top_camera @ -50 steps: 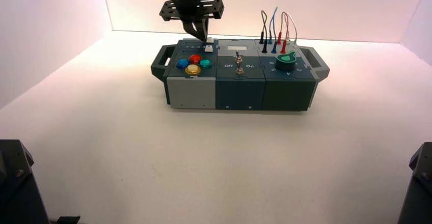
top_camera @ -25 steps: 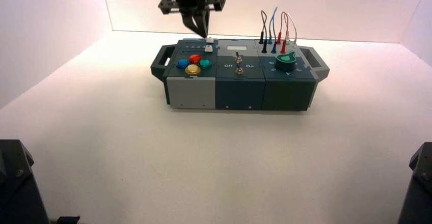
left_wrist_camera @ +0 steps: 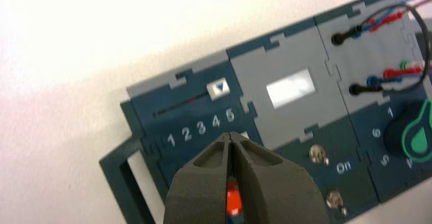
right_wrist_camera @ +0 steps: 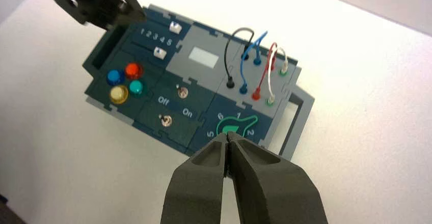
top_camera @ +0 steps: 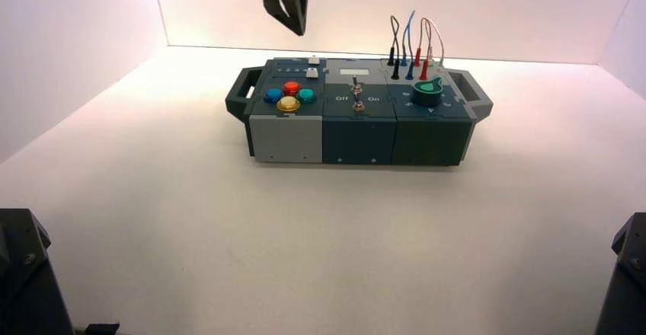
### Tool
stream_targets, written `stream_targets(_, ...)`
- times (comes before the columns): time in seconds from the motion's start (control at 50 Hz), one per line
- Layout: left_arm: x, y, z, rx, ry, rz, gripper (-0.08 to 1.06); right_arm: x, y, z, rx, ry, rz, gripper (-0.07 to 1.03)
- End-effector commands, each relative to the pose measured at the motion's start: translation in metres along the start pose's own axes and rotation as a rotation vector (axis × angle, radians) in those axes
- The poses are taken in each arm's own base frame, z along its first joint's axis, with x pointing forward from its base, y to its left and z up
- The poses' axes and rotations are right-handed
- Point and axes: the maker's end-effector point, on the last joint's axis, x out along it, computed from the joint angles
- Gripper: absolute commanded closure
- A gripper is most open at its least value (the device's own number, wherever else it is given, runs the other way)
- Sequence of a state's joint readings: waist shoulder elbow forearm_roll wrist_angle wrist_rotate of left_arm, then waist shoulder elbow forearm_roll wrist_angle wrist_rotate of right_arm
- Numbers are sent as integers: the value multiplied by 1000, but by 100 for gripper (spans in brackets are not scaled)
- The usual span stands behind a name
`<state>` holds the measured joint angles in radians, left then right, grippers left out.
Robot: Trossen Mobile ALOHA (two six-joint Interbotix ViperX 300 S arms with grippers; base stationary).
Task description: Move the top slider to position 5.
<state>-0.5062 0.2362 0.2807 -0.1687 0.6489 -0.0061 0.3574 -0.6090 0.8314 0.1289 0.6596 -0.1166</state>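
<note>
Pale table (top_camera: 320, 236); top slider (left_wrist_camera: 219, 88) at 5 (left_wrist_camera: 230, 114). I should lift L gripper (left_wrist_camera: 229, 135), tips together above box (top_camera: 286, 141), w/o nudging; R gripper (right_wrist_camera: 227, 135), ditto, parked right.

Holds the left claw (top_camera: 295, 30) in the air near the far left part of the box (top_camera: 359, 138), apart from the top slider (top_camera: 314, 60). Shows a second white slider (top_camera: 312, 73) just nearer, then four round buttons, red (top_camera: 292, 88), blue (top_camera: 273, 95), green (top_camera: 306, 95) and yellow (top_camera: 288, 103). Carries two metal switches (top_camera: 358, 97) mid-box, and a green knob (top_camera: 428, 88) on the right, nearer than the upright wires (top_camera: 409, 34). Rests on a pale surface (top_camera: 320, 236).
</note>
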Motion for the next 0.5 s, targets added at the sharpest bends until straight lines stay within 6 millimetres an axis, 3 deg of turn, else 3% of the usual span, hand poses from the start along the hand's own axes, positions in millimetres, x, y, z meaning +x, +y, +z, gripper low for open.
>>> stream_targets(0.02, -23, -5, 7, 12, -52, -8, 101, -2, 1, 3, -3, -18, 2, 98)
stream_targets(0.5, -26, -4, 2, 15, -66, -6, 101, -2, 0, 3, -5, -43, -3, 98)
